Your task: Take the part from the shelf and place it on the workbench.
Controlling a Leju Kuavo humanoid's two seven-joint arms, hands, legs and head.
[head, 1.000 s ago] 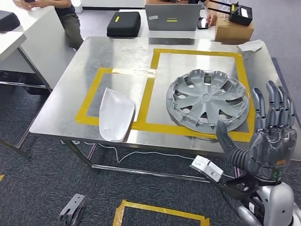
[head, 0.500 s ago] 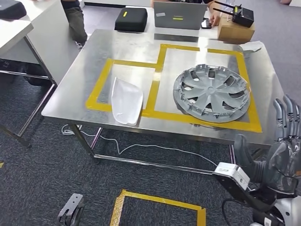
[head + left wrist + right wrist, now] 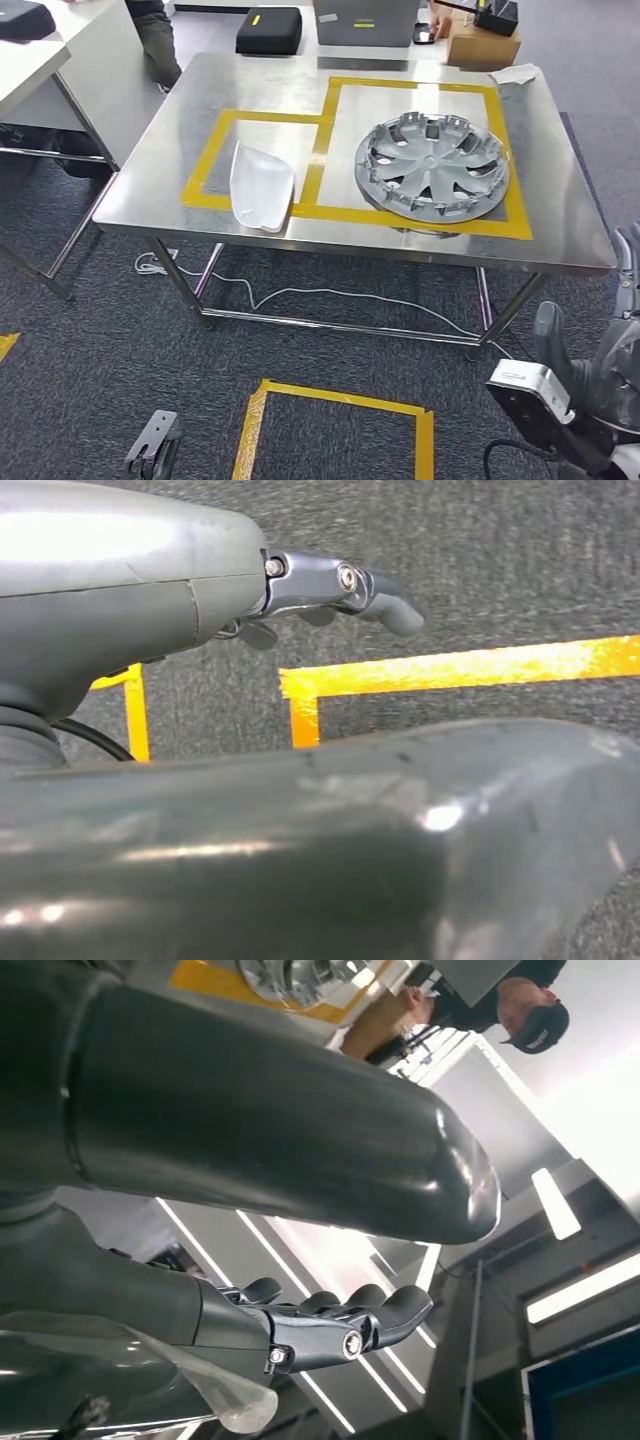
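The whole view has pulled back from the table (image 3: 581,235) over the last second, so the robot seems to be backing off. The hubcap (image 3: 432,166) lies in the right taped frame, apparently delivered; the white part (image 3: 261,187) lies left. The right hand (image 3: 604,370) has dropped low, fingers spread, empty. The left hand (image 3: 332,590) holds nothing.

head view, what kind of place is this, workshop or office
Probably a robot test area in an office-like room: a steel workbench marked with yellow tape, a hubcap and a white part on it, carpet floor, and a laptop behind.
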